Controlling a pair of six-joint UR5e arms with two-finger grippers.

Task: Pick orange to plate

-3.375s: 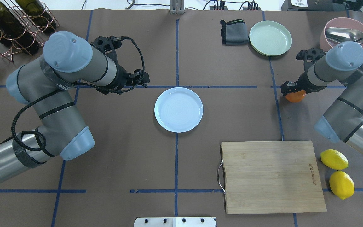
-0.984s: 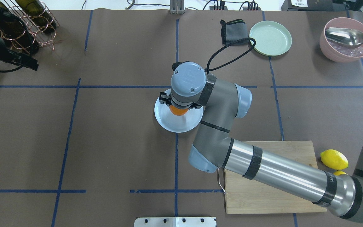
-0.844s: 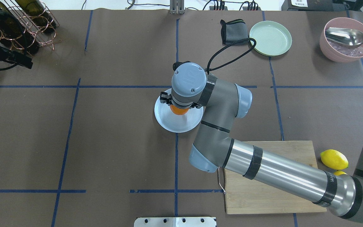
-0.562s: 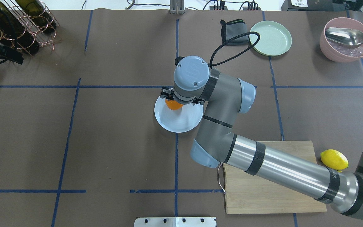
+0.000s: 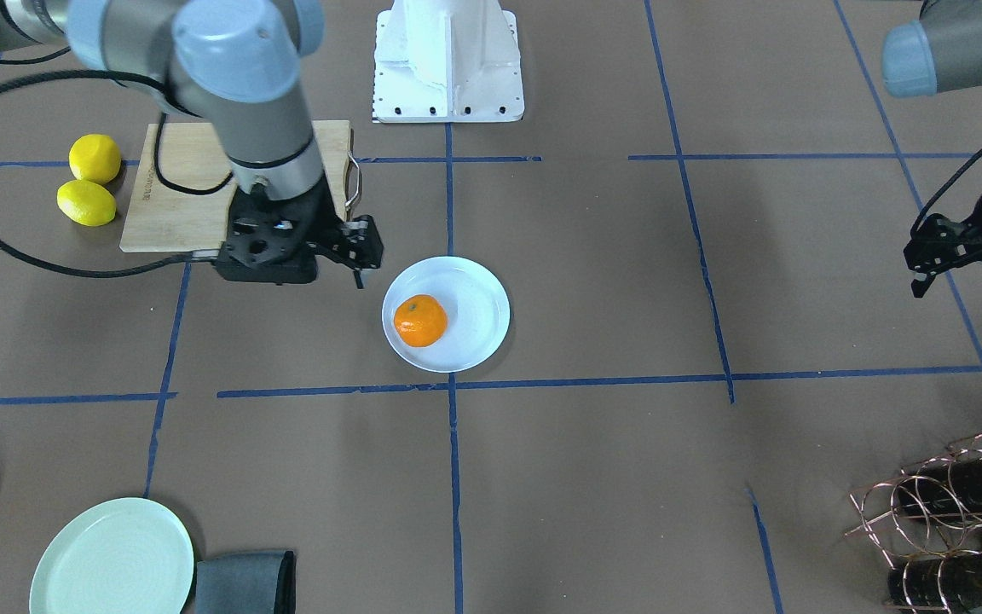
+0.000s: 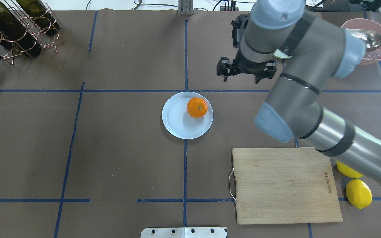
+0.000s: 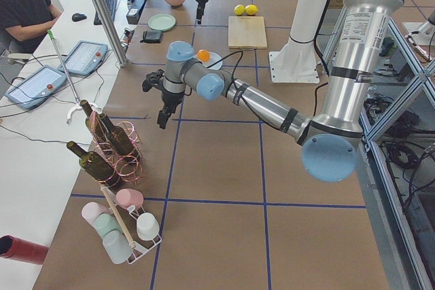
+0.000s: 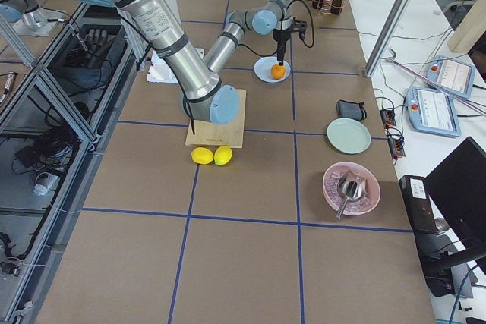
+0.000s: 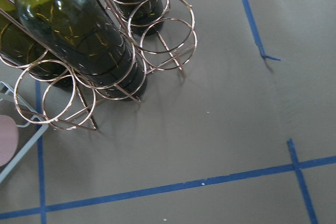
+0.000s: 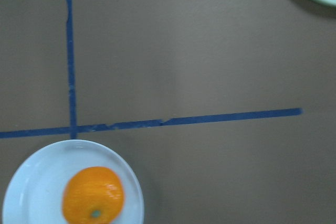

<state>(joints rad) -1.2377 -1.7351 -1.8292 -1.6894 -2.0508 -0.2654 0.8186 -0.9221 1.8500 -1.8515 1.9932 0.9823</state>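
The orange [image 6: 197,107] lies free on the pale bluish-white plate [image 6: 177,124] at the table's middle, toward the plate's right rear edge. It also shows in the front view as the orange [image 5: 420,321] and low in the right wrist view as the orange [image 10: 93,195] on the plate [image 10: 31,182]. My right gripper [image 6: 245,73] hangs open and empty high above the table, behind and to the right of the plate. My left gripper [image 5: 966,288] is open and empty far off at the table's left side, near the wine rack.
A wooden cutting board [image 6: 284,185] lies front right with two lemons [image 6: 358,193] beside it. A mint-green plate [image 5: 112,558], a dark cloth [image 5: 244,580] and a pink bowl [image 6: 380,49] with a metal scoop stand at the back right. The wine rack [image 6: 18,23] fills the back left corner.
My right gripper has let go of the orange, risen and drawn back to the right rear. The orange now rests on the plate. The left arm has drawn further left.
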